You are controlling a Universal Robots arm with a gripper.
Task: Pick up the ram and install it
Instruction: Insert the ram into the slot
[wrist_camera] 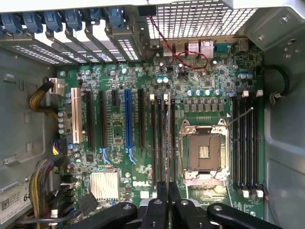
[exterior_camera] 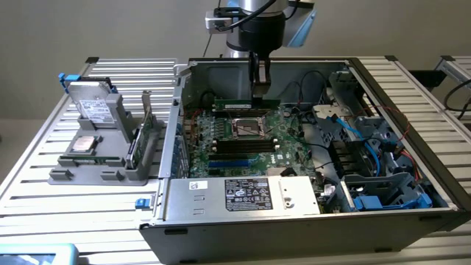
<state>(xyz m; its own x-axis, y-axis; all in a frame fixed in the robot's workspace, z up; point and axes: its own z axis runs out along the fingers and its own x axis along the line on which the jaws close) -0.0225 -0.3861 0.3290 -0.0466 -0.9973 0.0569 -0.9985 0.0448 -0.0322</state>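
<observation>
The ram [exterior_camera: 237, 103] is a narrow green stick lying level inside the open computer case, and my gripper [exterior_camera: 259, 95] is shut near its middle, a little toward the exterior view's right. It hangs over the motherboard [exterior_camera: 220, 130], just beyond the CPU socket [exterior_camera: 249, 126]. In the wrist view the ram [wrist_camera: 167, 143] shows edge-on as a thin line running out from my gripper [wrist_camera: 168, 188]. That line lies along the black memory slots [wrist_camera: 158, 138] beside the CPU socket [wrist_camera: 204, 151]. I cannot tell whether the stick touches a slot.
More black memory slots [wrist_camera: 245, 143] lie on the other side of the socket. A power supply [exterior_camera: 243, 194] closes the case's near side. Drive cages and blue cables [exterior_camera: 375, 165] crowd the exterior view's right. A grey fixture [exterior_camera: 103, 149] with parts stands outside at the left.
</observation>
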